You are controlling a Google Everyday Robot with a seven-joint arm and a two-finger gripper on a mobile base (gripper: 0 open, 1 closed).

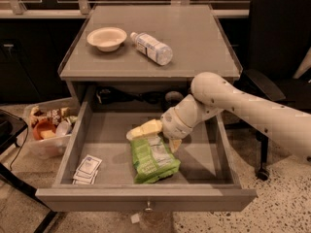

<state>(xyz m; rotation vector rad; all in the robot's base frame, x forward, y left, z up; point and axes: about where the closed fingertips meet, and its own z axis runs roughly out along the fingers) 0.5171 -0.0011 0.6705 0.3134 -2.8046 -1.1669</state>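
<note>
My gripper (158, 138) is down inside the open drawer (146, 199), at the top end of a green snack bag (153, 159) that lies flat on the drawer floor. Its pale yellow fingers stand open. One finger (145, 128) lies across the bag's top edge on the left, and the other points down at the bag's right side. The white arm (243, 106) reaches in from the right over the drawer's right wall.
Small white packets (86, 169) lie in the drawer's front left corner. On the cabinet top sit a beige bowl (107, 37) and a plastic bottle (151, 47) on its side. A bin of items (47, 130) stands on the floor at left, a dark chair (277, 57) at right.
</note>
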